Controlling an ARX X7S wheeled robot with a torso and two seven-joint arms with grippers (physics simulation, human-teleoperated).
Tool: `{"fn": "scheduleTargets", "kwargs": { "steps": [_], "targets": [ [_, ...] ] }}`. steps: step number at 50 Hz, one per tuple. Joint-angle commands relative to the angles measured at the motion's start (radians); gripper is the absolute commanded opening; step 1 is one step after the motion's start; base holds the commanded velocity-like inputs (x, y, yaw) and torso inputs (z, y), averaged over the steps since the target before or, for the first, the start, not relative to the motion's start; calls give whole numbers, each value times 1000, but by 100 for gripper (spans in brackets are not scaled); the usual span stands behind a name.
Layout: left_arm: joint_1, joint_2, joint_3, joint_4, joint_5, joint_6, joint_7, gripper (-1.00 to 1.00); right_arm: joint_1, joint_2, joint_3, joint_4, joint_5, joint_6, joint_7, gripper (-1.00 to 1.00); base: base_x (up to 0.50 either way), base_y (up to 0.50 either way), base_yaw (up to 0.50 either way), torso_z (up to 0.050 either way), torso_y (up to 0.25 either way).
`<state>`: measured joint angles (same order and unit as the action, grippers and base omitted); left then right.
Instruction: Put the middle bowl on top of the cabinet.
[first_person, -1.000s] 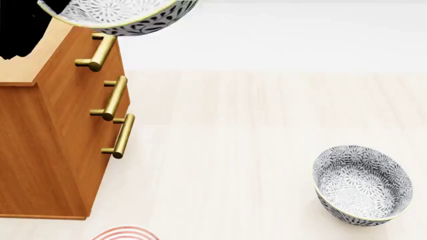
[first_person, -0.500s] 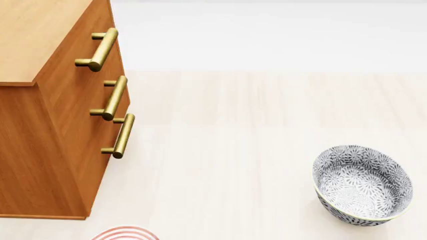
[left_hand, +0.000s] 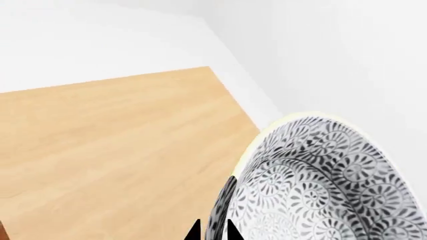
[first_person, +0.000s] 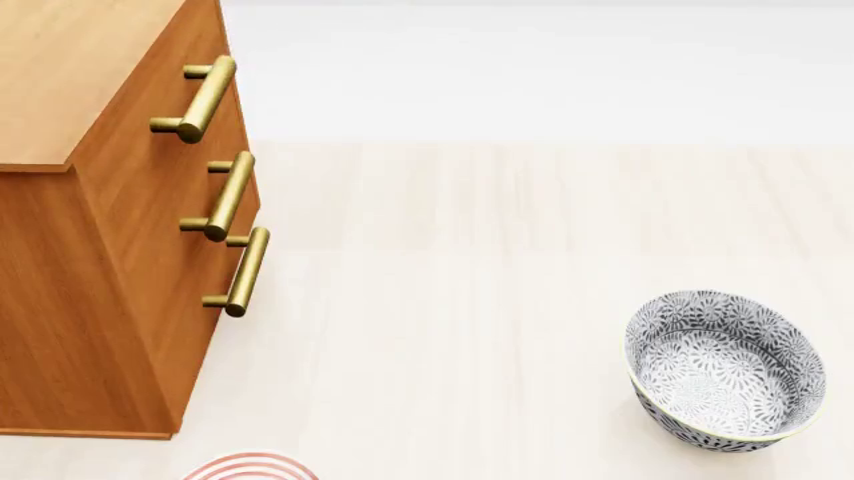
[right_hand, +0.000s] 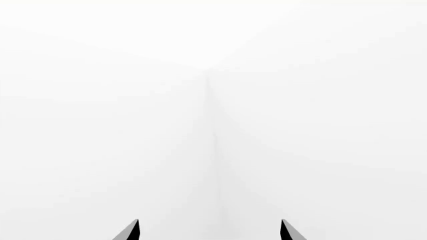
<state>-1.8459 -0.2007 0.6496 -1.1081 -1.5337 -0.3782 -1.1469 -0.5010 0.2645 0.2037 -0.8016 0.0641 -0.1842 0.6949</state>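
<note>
The cabinet (first_person: 94, 300) looked matt orange-brown wood, its handles (first_person: 200, 98) shiny brass; the bowl (left_hand: 327, 185) seemed smooth glazed ceramic.

Left gripper (left_hand: 212, 234) black fingertips pinch pale rim of middle bowl (left_hand: 320, 185); bowl tilted, floral inside showing; cabinet (left_hand: 113, 155) light wood top beyond gripper, below bowl.

The scene was viewed from the head camera looking steeply down, with the cabinet (first_person: 94, 250) at the view's left and a bowl on the table (first_person: 725, 370) at lower right. The left wrist camera was set close behind the held bowl (left_hand: 320, 185), facing the cabinet's top, the only part shared between views. The right wrist camera was aimed at bare white walls.
</note>
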Motion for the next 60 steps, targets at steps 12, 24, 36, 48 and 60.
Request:
{"fn": "scheduleTargets", "kwargs": {
  "steps": [12, 24, 36, 48, 60],
  "targets": [
    [-1, 13, 35, -200, 119, 86, 75, -100, -3, 6, -3, 9, -2, -8, 6, 100, 0, 0, 0, 0, 0],
    [17, -8, -28, -200, 187, 95, 64, -100, 3, 11, -10, 12, -6, -3, 8, 100, 0, 0, 0, 0, 1],
    [57, -25, -164, -200, 312, 92, 60, -100, 7, 16, -12, 14, -6, -2, 10, 100, 0, 0, 0, 0, 0],
    [88, -29, -370, -200, 476, 84, 76, -100, 6, 21, -11, 14, -4, -3, 12, 100, 0, 0, 0, 0, 1],
    [105, -8, -581, -200, 728, 58, 109, -100, -1, 24, -7, 15, 1, -15, 15, 100, 0, 0, 0, 0, 0]
  ]
}}
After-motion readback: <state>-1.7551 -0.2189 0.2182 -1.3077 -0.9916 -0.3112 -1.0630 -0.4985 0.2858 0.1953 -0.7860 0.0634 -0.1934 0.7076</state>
